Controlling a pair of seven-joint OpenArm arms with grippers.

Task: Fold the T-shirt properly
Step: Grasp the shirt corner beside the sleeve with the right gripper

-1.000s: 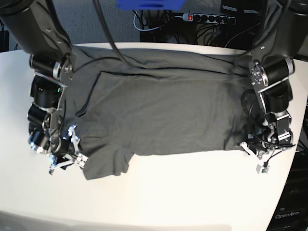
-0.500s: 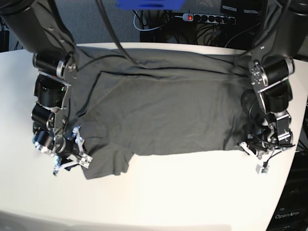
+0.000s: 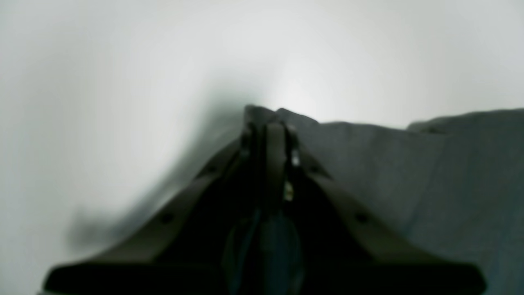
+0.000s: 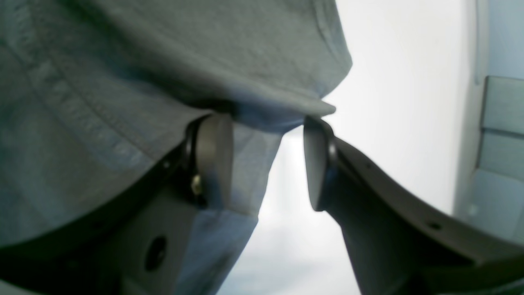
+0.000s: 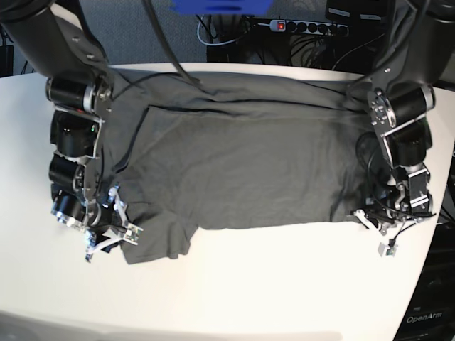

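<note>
So: T-shirt (image 5: 234, 167) flat on white bench (image 5: 270, 284), both my tools at its near edge.

L tool (image 3: 268, 127) is closed tight on the shirt's near corner; wrist view shows fabric bunched right at the tips, bench pale behind it. In base view that tool (image 5: 370, 219) sits at the shirt's right-hand near corner, low on the bench. R tool (image 4: 268, 157) stands about half wide, pads (image 4: 215, 157) apart w/ sleeve hem draped over one pad & hanging in the gap, not clamped. In base view it (image 5: 114, 238) sits at the sleeve edge, left side. Shirt spread wide, wrinkled, far edge near bench's back rim.
</note>
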